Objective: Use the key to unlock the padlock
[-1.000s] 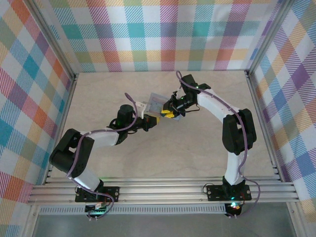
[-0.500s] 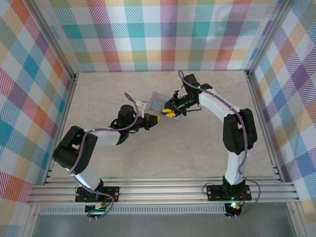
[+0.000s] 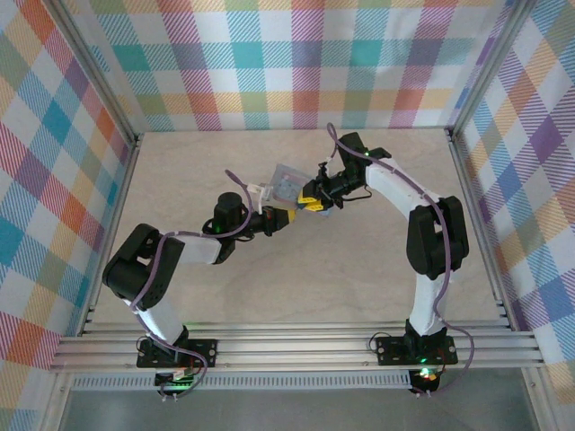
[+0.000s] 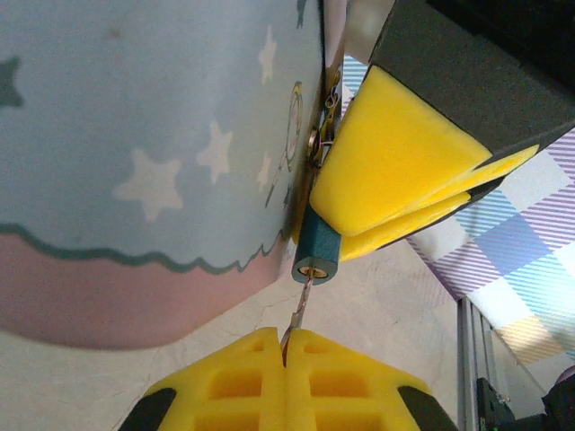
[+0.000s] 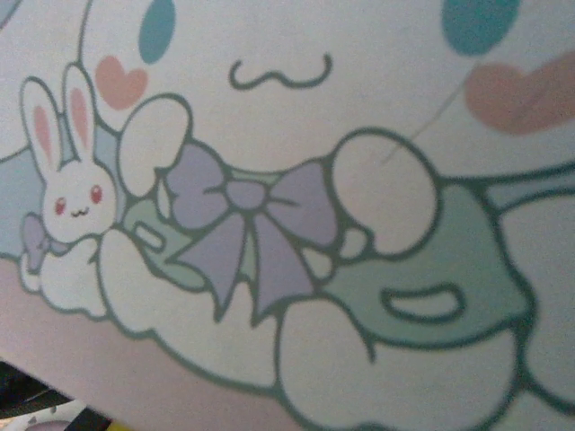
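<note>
Left jaws clenched on the key, tip seated in the padlock keyway. Padlock hangs against tin box side, box crowding its left. Right jaws, slightly parted, grasp the padlock body between yellow pads; bench beneath

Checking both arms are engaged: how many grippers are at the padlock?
2. The left gripper, at the bottom of the left wrist view, is shut on the key, whose tip meets the padlock; the right gripper, above, clamps the padlock beside the tin box.
</note>
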Controlling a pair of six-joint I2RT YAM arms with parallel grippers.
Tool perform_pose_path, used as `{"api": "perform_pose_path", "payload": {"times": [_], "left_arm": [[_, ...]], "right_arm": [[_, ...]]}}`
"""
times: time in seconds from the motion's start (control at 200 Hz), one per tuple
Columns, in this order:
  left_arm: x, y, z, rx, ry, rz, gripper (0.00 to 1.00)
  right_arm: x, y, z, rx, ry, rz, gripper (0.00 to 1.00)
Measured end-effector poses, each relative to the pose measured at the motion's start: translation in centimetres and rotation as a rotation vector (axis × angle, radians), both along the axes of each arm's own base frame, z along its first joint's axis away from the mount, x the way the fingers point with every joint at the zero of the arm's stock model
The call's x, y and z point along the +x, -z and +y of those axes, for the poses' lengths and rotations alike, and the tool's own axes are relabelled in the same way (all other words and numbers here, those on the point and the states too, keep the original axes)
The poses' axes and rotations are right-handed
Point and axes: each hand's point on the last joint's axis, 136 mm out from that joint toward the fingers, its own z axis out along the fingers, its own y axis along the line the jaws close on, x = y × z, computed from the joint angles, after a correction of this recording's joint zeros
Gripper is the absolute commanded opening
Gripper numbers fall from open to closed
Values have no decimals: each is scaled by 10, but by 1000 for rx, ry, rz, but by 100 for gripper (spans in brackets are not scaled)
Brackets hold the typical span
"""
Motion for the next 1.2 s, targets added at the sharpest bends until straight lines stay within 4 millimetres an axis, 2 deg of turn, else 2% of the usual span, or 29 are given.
{"api": "perform_pose_path", "payload": {"times": [0.205, 0.565, 0.95, 1.2], "left_arm": [[-5, 3, -2, 75, 7, -44, 0], [-2, -4, -2, 144, -26, -125, 0], [6, -4, -8, 33, -51, 29, 0], [5, 1, -18, -40, 8, 143, 0]], "right_arm": [[-4, 5, -2, -16, -9, 31, 0], [-2, -2, -2, -32, 4, 57, 0], [5, -1, -7, -38, 25, 42, 0], [7, 7, -15, -87, 30, 27, 0]]}}
